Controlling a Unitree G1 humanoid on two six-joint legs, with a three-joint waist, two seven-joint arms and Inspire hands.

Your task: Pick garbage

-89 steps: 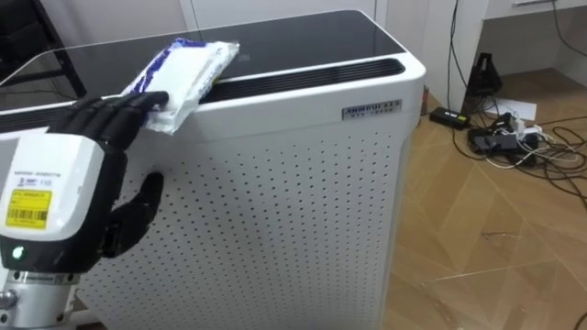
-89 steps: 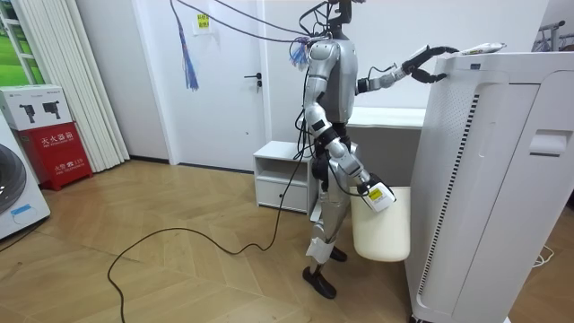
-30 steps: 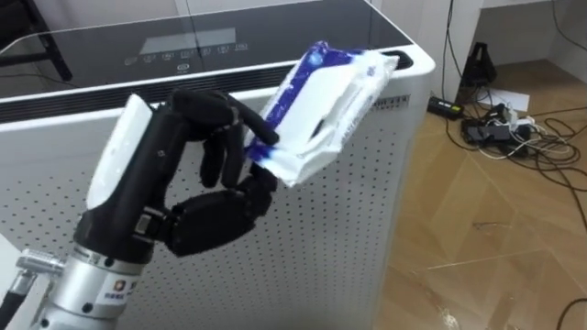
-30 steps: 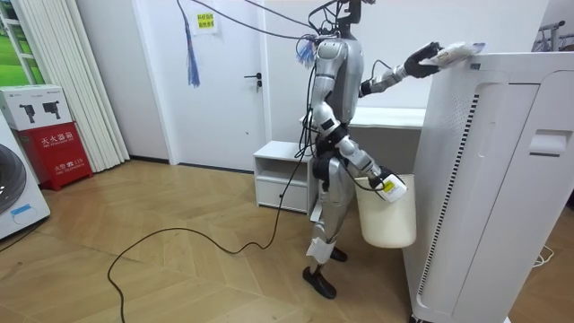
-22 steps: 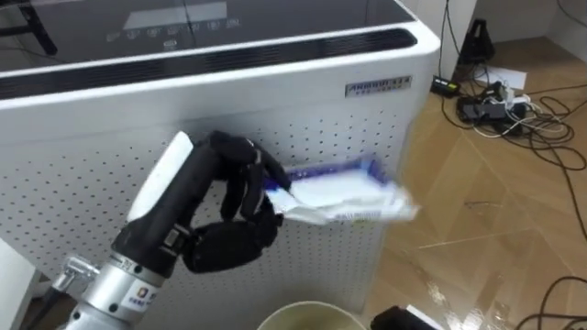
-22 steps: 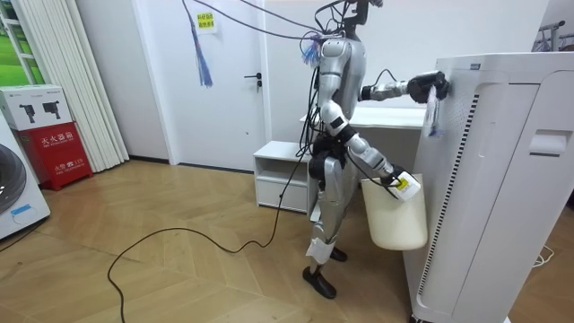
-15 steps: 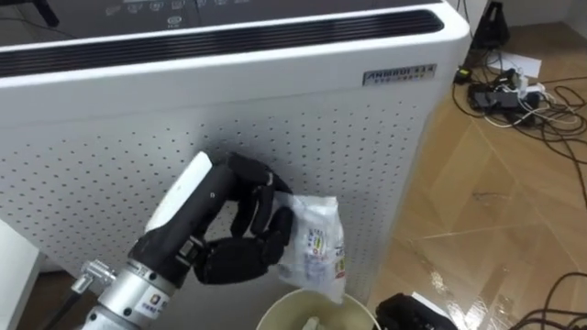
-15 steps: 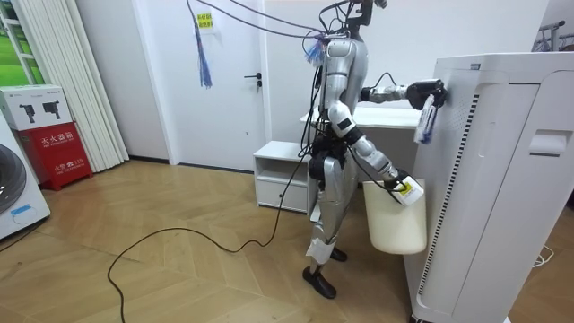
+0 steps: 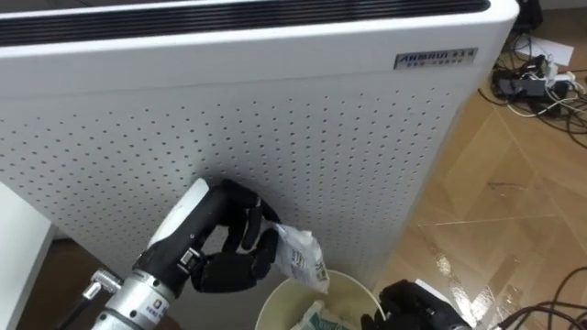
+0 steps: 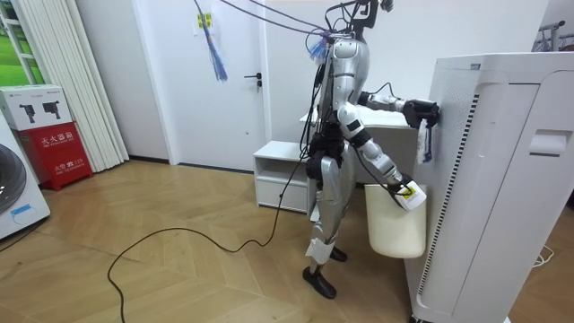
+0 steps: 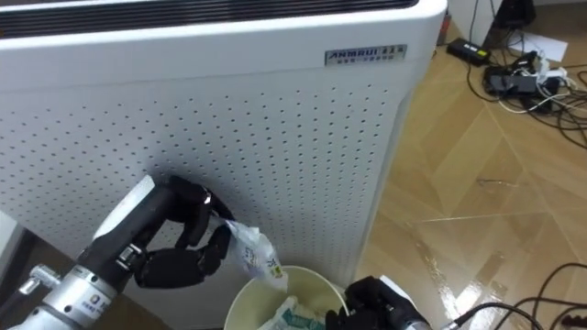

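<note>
Left hand (image 11: 179, 257) pinches a crumpled wrapper (image 11: 257, 258) just above the rim of the white bin (image 11: 312, 272), before a perforated white appliance (image 11: 275, 137)

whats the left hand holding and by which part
A white plastic packet, pinched by its upper end in the left hand, hanging over the white bin.

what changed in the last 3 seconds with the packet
The left robot hand closed on the white and blue packet atop the white appliance, lifted it off and carried it down the front; it now grips it just above the cream bin. The bin stayed at the right robot hand; the appliance has not moved.
</note>
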